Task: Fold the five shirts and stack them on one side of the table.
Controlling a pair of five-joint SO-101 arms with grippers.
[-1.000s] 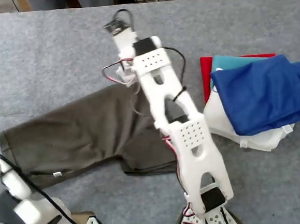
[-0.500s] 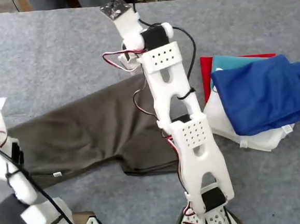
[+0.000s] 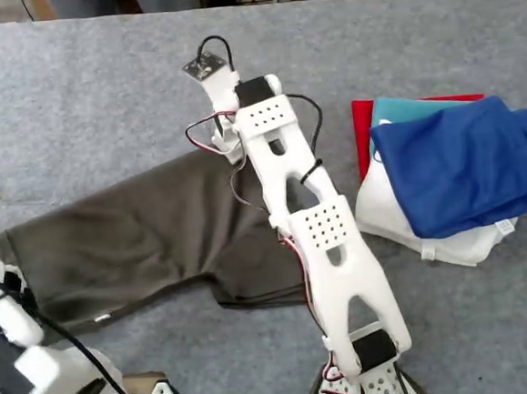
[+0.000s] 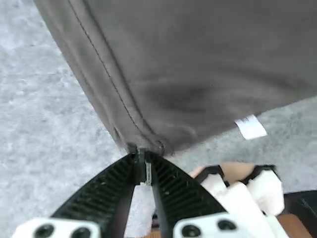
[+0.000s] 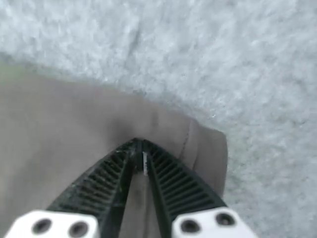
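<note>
A dark olive shirt (image 3: 130, 235) lies spread across the grey table (image 3: 82, 93), from the left edge to the middle. My right gripper (image 3: 226, 152) is down at the shirt's far edge; in the right wrist view it (image 5: 139, 145) is shut on a pinch of the cloth (image 5: 64, 129) near a hemmed corner. At the shirt's left end sits my left gripper (image 3: 6, 272), and the left wrist view shows it (image 4: 142, 154) shut on the stitched hem of the shirt (image 4: 198, 59).
At the right stands a stack of folded shirts: blue (image 3: 462, 168) on top, then teal (image 3: 403, 108), white (image 3: 450, 242) and red (image 3: 362, 125). The arm bases stand at the near edge. Bare grey table stretches along the far side.
The right arm pushed away from me with the shirt's far edge, then drew back and down. The left arm came down at the shirt's left end, which shifted right and back again.
</note>
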